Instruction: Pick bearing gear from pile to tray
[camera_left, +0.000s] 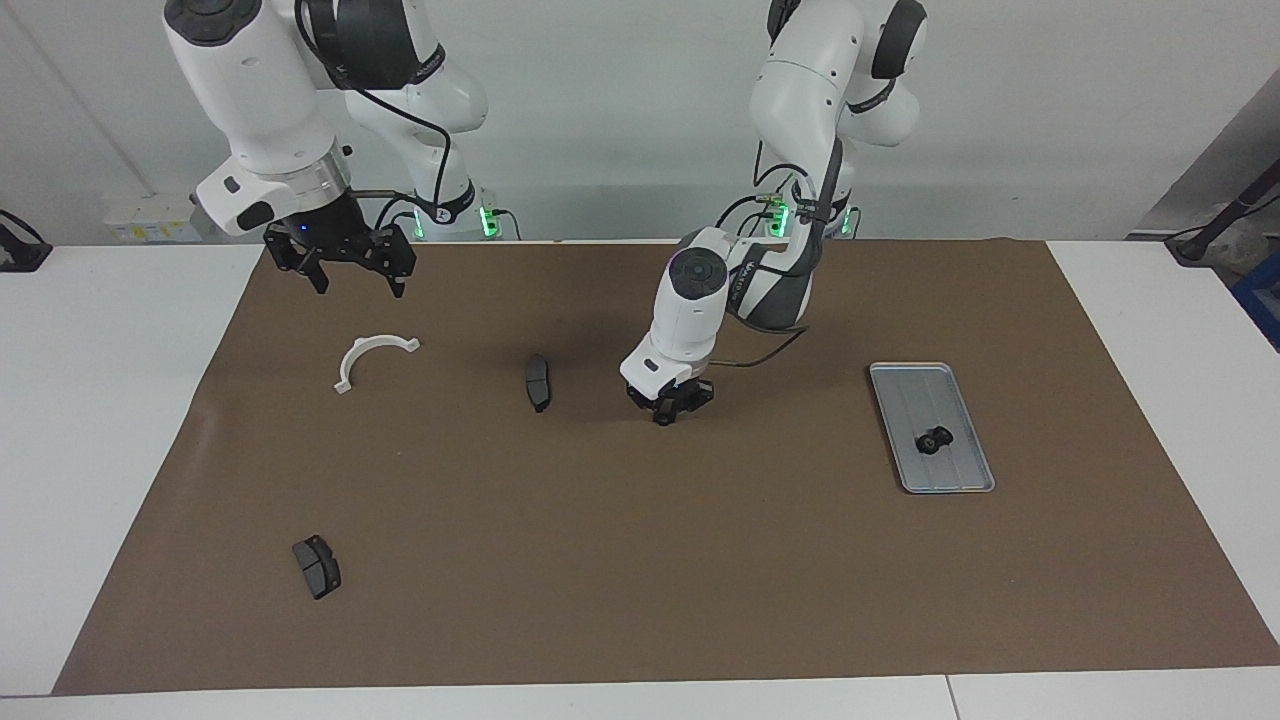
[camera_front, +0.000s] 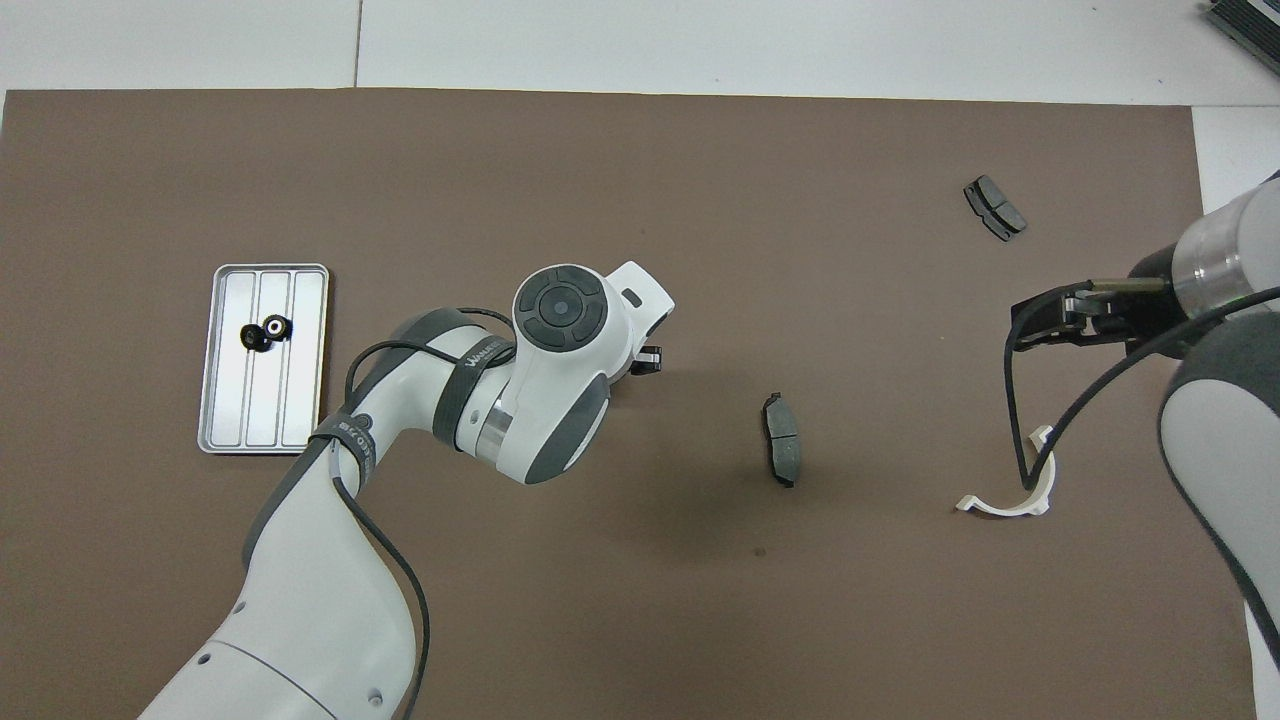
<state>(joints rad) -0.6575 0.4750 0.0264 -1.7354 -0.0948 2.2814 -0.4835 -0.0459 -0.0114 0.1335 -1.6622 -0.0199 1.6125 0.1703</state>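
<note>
two small black gears already lie in the tray, touching each other near its middle — so part of the sorting looks done. the tray sits toward the left arm's end of the bench, well apart from the loose parts, which probably keeps picked pieces from mixing back in.

the left gripper is down low at the mat, between the tray and a brake pad, the arm folded forward with the wrist pointing steeply down. whether its jaws are apart or clamped on anything i cannot tell; no gear shows under it. my guess is it has just closed on a small part.

the right gripper waits in the air over the mat beside the white bracket, jaws apart and empty, the arm upright at its own end.

a second pad lies farther from the robots than the bracket.
</note>
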